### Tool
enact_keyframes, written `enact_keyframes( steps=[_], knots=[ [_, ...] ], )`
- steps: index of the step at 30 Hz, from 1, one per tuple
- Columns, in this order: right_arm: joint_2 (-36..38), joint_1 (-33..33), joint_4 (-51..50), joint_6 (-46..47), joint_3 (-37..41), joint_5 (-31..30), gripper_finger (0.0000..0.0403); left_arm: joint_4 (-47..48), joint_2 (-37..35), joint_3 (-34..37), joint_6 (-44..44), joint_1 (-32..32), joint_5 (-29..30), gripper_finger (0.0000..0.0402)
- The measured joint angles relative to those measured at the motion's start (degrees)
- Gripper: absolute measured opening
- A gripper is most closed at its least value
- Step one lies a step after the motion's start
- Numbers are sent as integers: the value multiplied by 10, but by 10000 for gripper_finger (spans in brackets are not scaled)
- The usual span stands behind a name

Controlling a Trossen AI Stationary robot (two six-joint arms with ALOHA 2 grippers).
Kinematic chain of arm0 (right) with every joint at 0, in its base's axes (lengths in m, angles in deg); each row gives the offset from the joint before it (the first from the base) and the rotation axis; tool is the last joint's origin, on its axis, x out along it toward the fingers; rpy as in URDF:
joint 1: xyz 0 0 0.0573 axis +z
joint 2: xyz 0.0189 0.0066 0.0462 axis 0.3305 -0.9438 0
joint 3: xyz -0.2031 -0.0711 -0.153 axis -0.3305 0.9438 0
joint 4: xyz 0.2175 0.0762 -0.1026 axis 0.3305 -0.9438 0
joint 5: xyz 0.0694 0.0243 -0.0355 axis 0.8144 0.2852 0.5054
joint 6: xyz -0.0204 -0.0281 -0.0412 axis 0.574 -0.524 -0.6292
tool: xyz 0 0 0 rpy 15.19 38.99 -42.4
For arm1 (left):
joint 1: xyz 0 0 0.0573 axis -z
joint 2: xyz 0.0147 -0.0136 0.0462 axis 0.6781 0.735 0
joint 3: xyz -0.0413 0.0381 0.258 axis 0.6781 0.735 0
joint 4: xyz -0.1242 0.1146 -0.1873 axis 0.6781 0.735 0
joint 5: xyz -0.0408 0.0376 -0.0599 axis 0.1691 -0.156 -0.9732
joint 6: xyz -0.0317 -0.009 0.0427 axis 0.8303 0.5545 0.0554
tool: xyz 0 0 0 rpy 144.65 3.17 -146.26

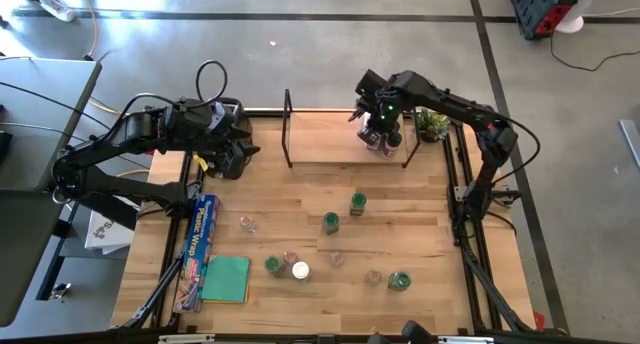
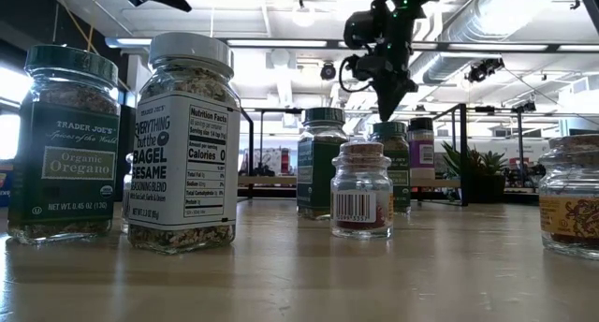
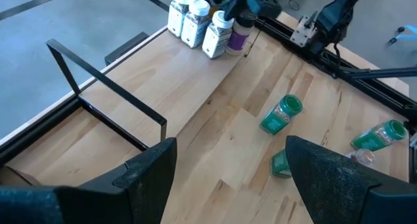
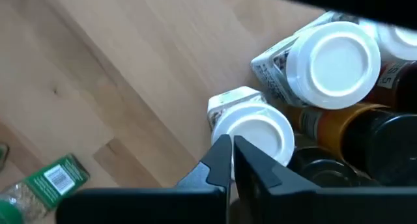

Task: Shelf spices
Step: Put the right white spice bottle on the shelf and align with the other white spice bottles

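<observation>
The shelf [image 1: 335, 139], a light board between thin black end frames, stands at the table's far side. A cluster of spice jars [image 1: 380, 136] stands on its right end; in the right wrist view three of them have white lids [image 4: 335, 64]. My right gripper [image 4: 231, 160] points down over this cluster, shut, with nothing between its fingers. Several more spice jars are scattered on the table nearer the front, some with green lids [image 1: 358, 202], one with a white lid [image 1: 300, 271]. My left gripper [image 3: 228, 178] waits open, raised off the shelf's left end. My right gripper comes from above with its shut fingertips [image 4: 221, 152] at the rim of the nearest jar's white lid [image 4: 257, 129]. I cannot tell whether they touch it. The jar stands on the shelf board among the others.
A small potted plant [image 1: 432, 124] stands just right of the shelf. A plastic wrap box [image 1: 200, 246] and a green cloth [image 1: 226, 279] lie at the table's near left. The shelf board's left and middle [image 3: 163, 87] are bare.
</observation>
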Motion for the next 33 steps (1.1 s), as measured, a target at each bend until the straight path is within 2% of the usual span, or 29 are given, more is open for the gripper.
enact_keyframes(
  steps=[11,18,33],
  knots=[
    [0,-8,-3,30,-4,-7,2,0,0,0,3,0,-15,282],
    [3,-14,7,35,23,-7,0,0,0,0,3,0,-15,282],
    [1,-14,49,-78,23,5,0,-4,0,0,4,0,-14,282]
  ],
)
